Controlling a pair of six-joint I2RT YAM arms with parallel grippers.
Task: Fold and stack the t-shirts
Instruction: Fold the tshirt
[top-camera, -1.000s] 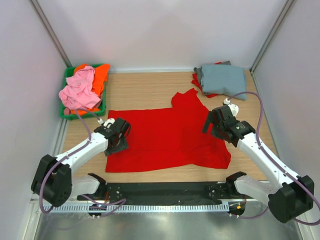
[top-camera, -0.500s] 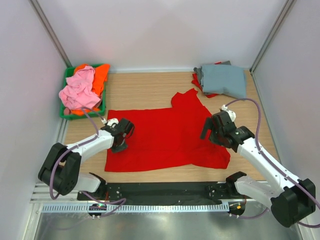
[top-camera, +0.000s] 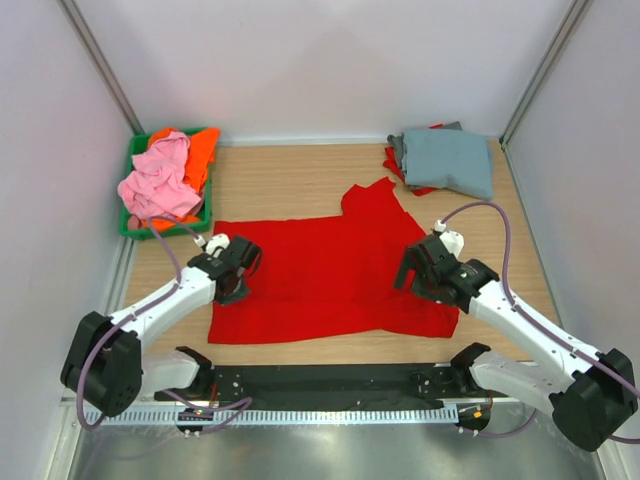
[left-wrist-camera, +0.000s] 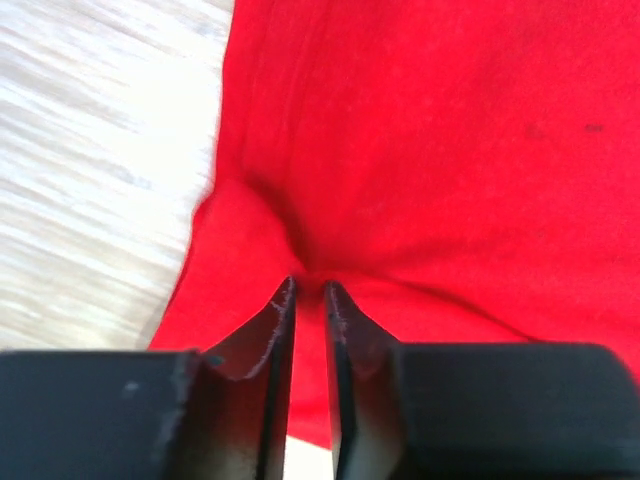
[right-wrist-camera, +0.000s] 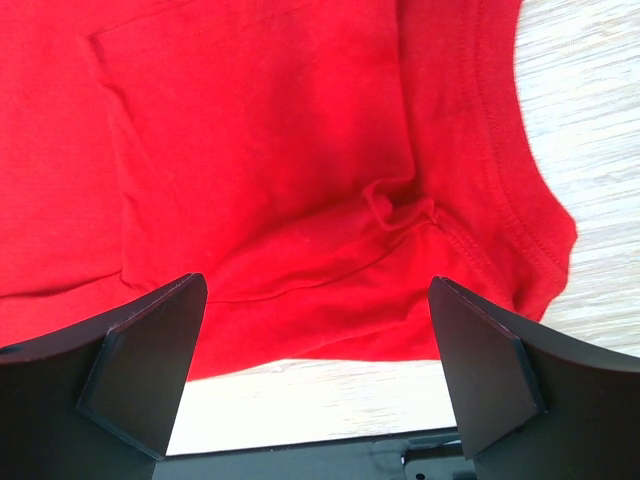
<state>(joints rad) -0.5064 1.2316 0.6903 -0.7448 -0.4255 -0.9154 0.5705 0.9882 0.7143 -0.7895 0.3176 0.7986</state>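
we have the left claw (top-camera: 234, 272) clenched on a small pinch of the red t-shirt (top-camera: 330, 270), right at the cloth's left border. in the wrist view the fabric puckers into a ridge that runs into the narrow slit between the fingers (left-wrist-camera: 255, 350). the bare surface (left-wrist-camera: 90, 200) lies just to that claw's left, so we judge the bite was taken at the very edge to lift one side cleanly rather than a wad of cloth.

the right claw (top-camera: 413, 268) is released, jaws spread wide, hanging over the shirt's other side. a stitched hem curves away on its right, and a small wrinkle sits just ahead of its tips. we read this as lining up a matching grip, so both sides can rise together for the first fold.

the red t-shirt itself lies spread mostly flat between the two claws, with one sleeve reaching out beyond the right claw.

well beyond the right claw a grey-blue t-shirt (top-camera: 450, 160) lies folded. beyond the left claw a pink t-shirt (top-camera: 158, 182) and an orange t-shirt (top-camera: 203, 150) are heaped in a green bin (top-camera: 128, 228), not yet folded.
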